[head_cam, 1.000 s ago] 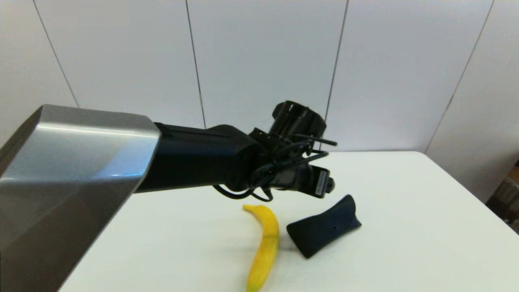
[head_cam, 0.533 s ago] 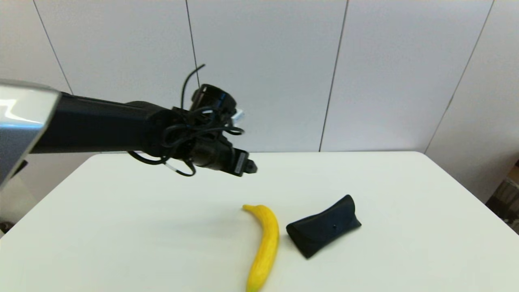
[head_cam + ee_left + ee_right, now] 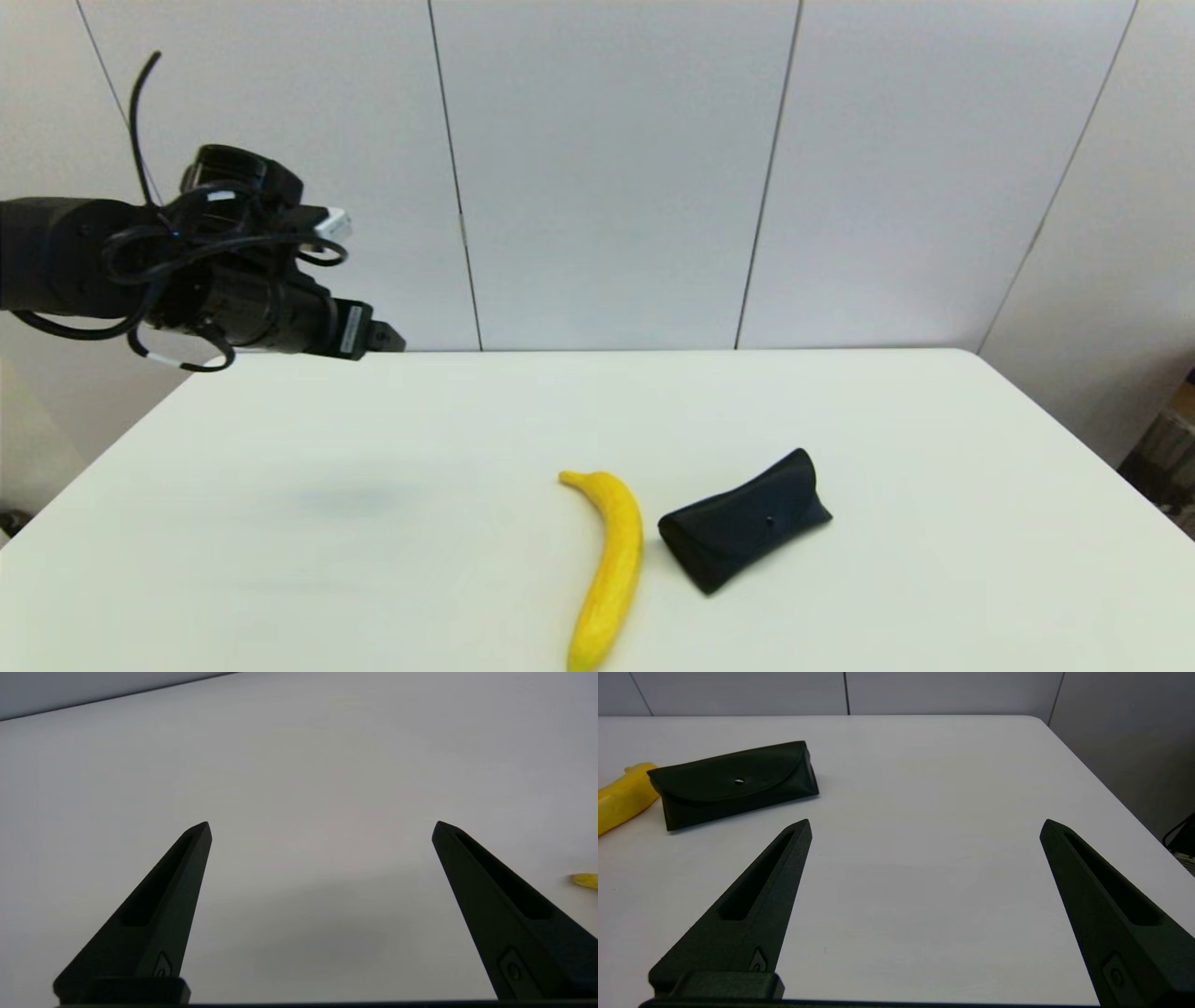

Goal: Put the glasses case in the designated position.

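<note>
Lying flat near the front of the desk (image 3: 934, 420), glasses case (image 3: 744, 533) sits just right of banana (image 3: 607, 565), flap up, snap showing; nothing grips it. Right tool (image 3: 924, 826) hangs low over bare desk to the right of the case, fingers spread wide, empty, probably the arm best placed for a pickup. Farther back and high over the left part of the desk, left tool (image 3: 321, 826) is also spread open and empty. Designated position carries no mark, so cannot place it.
</note>
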